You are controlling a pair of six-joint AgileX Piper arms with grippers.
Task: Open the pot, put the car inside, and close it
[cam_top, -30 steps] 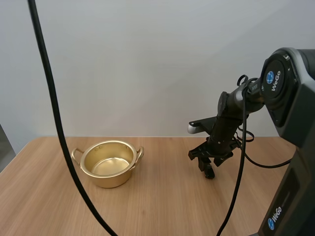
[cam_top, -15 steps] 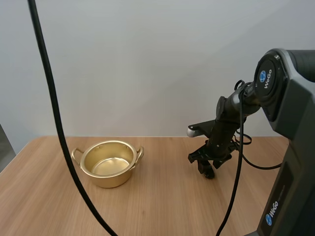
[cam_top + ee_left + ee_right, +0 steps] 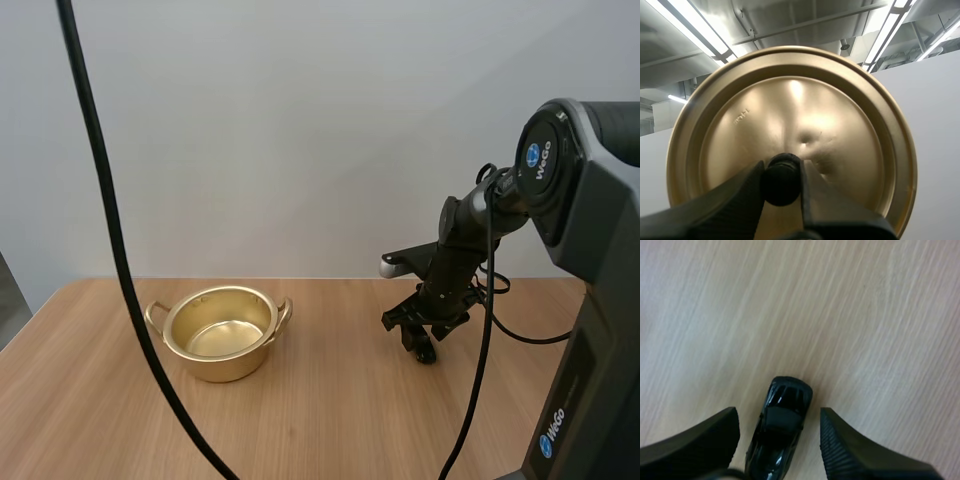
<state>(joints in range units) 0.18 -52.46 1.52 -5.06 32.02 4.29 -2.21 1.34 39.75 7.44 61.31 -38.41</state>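
Pot stands open and empty at the left of the table. Its lid is held by the left gripper, whose fingers pinch the black knob. Well to the right, the little black car lies on the wood. The right gripper hangs low over it, fingers spread, one on each side, touching neither flank as far as I can see. To my eye the grasp comes next: sink a touch lower, keep the car centred, close squarely across its sides so it can't squirt out, then lift straight.
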